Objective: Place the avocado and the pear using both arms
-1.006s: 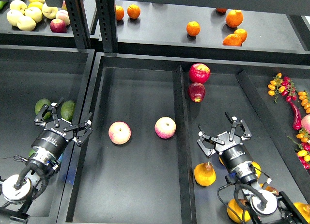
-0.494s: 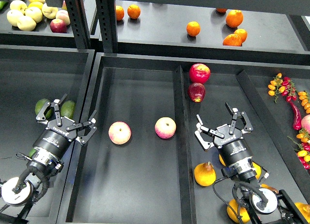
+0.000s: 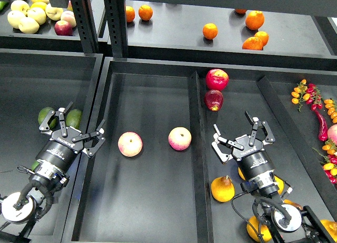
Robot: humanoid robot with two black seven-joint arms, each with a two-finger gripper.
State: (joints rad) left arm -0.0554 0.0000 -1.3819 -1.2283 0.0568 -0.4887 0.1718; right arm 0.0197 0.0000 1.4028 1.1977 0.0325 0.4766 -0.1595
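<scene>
Two dark green avocados (image 3: 73,117) lie side by side in the left tray, partly hidden by my left gripper (image 3: 71,129), which is open and empty just in front of them, over the tray's right wall. The orange-yellow pear (image 3: 222,188) with a brown top lies in the right tray. My right gripper (image 3: 242,137) is open and empty, a little behind and to the right of the pear. More orange-yellow fruit (image 3: 278,184) lies under the right arm.
Two pink-yellow apples (image 3: 130,144) (image 3: 179,138) lie in the middle tray (image 3: 147,211). Two red apples (image 3: 216,79) sit at the back of the right tray. Oranges (image 3: 210,30) and pale fruit (image 3: 29,14) are on the back shelf. Chillies and small tomatoes (image 3: 316,111) lie at the far right.
Over the last second both grippers moved a little forward and up the view, the left one slightly right toward the middle tray. Nothing changed in the last half second.
</scene>
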